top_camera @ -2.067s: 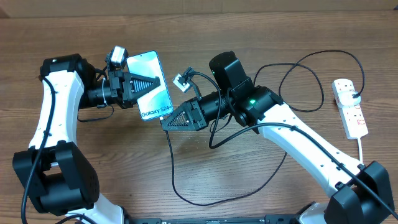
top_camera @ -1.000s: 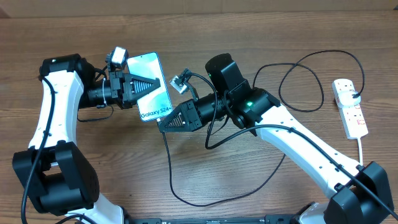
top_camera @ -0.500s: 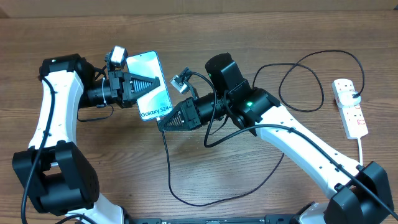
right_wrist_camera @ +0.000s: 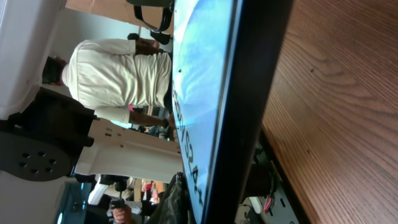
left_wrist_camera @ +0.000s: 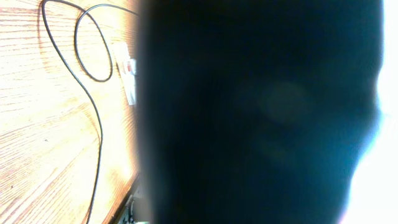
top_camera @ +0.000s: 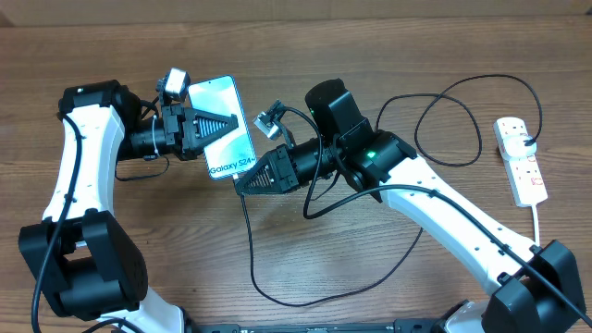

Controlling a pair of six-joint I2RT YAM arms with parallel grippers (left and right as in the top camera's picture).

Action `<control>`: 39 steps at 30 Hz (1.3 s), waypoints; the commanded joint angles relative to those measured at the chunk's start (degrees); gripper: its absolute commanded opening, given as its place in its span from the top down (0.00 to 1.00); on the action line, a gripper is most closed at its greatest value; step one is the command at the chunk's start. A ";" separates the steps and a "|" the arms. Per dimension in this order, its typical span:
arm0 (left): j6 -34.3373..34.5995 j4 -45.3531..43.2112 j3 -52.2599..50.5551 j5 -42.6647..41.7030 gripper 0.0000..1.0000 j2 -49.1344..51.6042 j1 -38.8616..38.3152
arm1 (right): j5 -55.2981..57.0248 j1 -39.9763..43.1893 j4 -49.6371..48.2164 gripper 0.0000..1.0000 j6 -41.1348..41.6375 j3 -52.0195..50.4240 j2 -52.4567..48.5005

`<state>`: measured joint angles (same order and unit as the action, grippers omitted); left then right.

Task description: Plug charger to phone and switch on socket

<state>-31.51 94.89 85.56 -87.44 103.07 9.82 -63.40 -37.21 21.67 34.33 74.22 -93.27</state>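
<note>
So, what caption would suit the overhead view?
Left gripper grips the phone; right gripper holds the charger near its lower edge; socket lies far right.

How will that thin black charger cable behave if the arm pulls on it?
Probably floppy: the charger lies in loose curves on the table, so a pull should drag loops rather than move it whole. Likely light, being so thin. It might snag, since it trails from the right gripper past that arm toward the socket.
</note>
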 commanded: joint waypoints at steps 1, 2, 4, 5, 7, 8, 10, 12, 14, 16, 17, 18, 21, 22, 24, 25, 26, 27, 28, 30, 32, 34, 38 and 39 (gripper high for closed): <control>-0.24 0.20 0.31 -1.99 0.96 -0.76 -0.20 | 3.63 0.66 -0.55 0.96 0.26 0.07 0.04; -0.24 0.20 0.31 -1.99 0.96 -0.76 -0.20 | 3.87 0.66 -0.57 0.96 0.48 0.07 0.04; -0.26 0.20 0.31 -1.99 0.96 -0.76 -0.20 | 3.93 0.66 -0.59 0.96 0.46 0.07 0.04; -0.31 0.20 0.31 -1.99 0.96 -0.76 -0.20 | 4.15 0.63 -0.57 0.96 0.72 0.07 0.04; -0.68 0.20 0.31 -1.97 0.96 -0.76 -0.20 | 5.11 0.63 -0.63 0.96 1.75 0.07 0.04; -0.68 0.20 0.33 -1.90 0.96 -0.76 -0.20 | 5.60 0.63 -0.92 0.96 1.95 0.07 0.04; -0.68 0.20 0.33 -1.70 0.96 -0.76 -0.20 | 5.77 0.63 -1.99 0.96 2.43 0.07 0.04; -0.66 0.22 0.31 -1.16 0.96 -0.76 -0.22 | 5.95 0.63 -3.54 0.96 3.87 0.07 0.04; -0.68 0.22 0.31 -0.39 0.96 -0.76 -0.22 | 6.21 0.63 -5.25 0.96 5.20 0.07 0.04; -0.68 0.24 0.31 0.07 0.96 -0.76 -0.22 | 6.97 0.63 -5.79 0.96 5.97 0.07 0.04; -0.66 0.26 0.33 0.33 0.96 -0.76 -0.22 | 7.30 0.63 -5.81 0.96 6.25 0.07 0.04; -0.66 0.28 0.31 0.61 0.96 -0.76 -0.22 | 7.91 0.63 -5.77 0.96 6.43 0.07 0.04; -0.68 0.26 0.31 0.98 0.96 -0.76 -0.22 | 9.03 0.63 -5.77 0.96 7.61 0.07 0.04; -0.68 0.26 0.31 0.96 0.96 -0.76 -0.22 | 9.73 0.63 -5.88 0.96 7.80 0.07 0.04; -0.68 0.26 0.31 0.96 0.96 -0.76 -0.22 | 11.21 0.63 -6.29 0.96 8.81 0.07 0.04; -0.68 0.26 0.31 0.98 0.96 -0.76 -0.22 | 11.87 0.63 -6.51 0.96 9.22 0.07 0.04; -0.68 0.26 0.31 1.03 0.96 -0.76 -0.22 | 12.41 0.63 -6.97 0.96 9.40 0.07 0.04; -0.70 0.37 0.31 1.03 0.96 -0.76 -0.24 | 13.29 0.63 -7.15 0.96 9.46 0.07 0.04; -1.05 0.70 0.31 1.03 0.96 -0.76 -0.26 | 14.01 0.63 -7.52 0.96 9.88 0.07 0.04; -2.14 1.49 0.31 1.03 0.96 -0.76 -0.46 | 15.39 0.63 -8.17 0.96 10.49 0.07 0.04; -2.82 1.99 0.31 1.03 0.96 -0.76 -0.79 | 16.52 0.63 -8.94 0.96 10.71 0.07 0.04; -2.82 1.99 0.31 1.03 0.96 -0.76 -1.22 | 17.79 0.63 -10.10 0.96 10.93 0.07 0.04; -2.82 1.99 0.31 1.29 0.96 -0.76 -1.46 | 18.36 0.81 -9.79 0.96 10.93 0.07 0.04; -2.82 1.99 0.31 1.29 0.96 -0.76 -1.44 | 18.36 0.87 -9.20 0.96 10.82 0.07 0.04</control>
<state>-32.58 94.96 85.65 -89.41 103.20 11.03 -58.37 -38.35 14.31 44.62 73.47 -93.27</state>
